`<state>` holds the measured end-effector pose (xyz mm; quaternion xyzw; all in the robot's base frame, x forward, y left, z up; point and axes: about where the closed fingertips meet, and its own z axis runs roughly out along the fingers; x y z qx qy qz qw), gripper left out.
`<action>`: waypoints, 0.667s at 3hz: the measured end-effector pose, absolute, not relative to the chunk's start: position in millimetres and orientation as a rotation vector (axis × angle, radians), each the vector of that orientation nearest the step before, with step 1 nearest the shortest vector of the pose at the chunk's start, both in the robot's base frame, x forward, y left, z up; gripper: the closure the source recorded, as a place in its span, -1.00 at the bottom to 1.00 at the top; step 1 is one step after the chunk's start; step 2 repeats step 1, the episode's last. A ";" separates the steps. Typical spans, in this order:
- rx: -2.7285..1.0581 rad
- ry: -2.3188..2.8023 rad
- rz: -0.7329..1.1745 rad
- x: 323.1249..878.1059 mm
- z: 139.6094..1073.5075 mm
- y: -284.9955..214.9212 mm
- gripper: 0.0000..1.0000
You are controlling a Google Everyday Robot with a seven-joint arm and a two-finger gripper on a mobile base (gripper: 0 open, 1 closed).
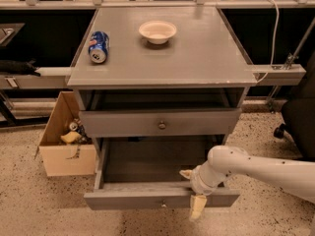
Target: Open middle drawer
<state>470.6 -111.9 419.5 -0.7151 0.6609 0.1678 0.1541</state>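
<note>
The middle drawer (162, 125) is a grey drawer with a small round metal knob, and its front sits pulled out below the top drawer. The drawer (147, 199) is open, showing its grey inside. My gripper (192, 191) is at the right part of the middle drawer's front edge, well below the top drawer's knob. One finger (186, 173) is inside the middle drawer and the other finger (198, 208) hangs down in front of its panel. The fingers are spread apart and hold nothing.
A blue can (98, 46) lies on the grey tabletop (206, 58), and a white bowl (157, 31) stands there too. A cardboard box (64, 146) with clutter stands on the floor to the left. A black chair (300, 127) is at the right.
</note>
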 end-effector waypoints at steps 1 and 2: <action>-2.073 1.847 0.497 464.3 425.1 -113.9 -1.00; -2.073 1.847 0.497 464.3 425.1 -113.9 -1.00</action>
